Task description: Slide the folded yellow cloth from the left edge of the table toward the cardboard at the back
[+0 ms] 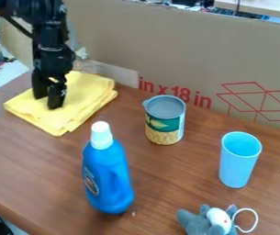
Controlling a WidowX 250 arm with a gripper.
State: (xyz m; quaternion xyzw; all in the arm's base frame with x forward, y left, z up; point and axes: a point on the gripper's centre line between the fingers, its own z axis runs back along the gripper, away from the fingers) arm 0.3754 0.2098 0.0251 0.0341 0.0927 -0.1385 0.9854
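At the upper left, the gripper [48, 97] hangs down over a folded yellow cloth [84, 98], its two fingers apart, one on each side of a narrow gap. The fingertips are at or just above the cloth's top layer; whether they touch it I cannot tell. Lying flat, the cloth shows several layers along its right edge. In front of it and to the right stands a blue bottle [108, 176] with a white cap. A can [165, 124] with a green and yellow label stands upright right of the cloth.
A light blue cup [239, 160] stands upright at the right. By the front edge of the view lies a grey and white plush toy [210, 222] with a white loop. Behind the brown table [37, 165] rises a cardboard wall [185, 50] with red print.
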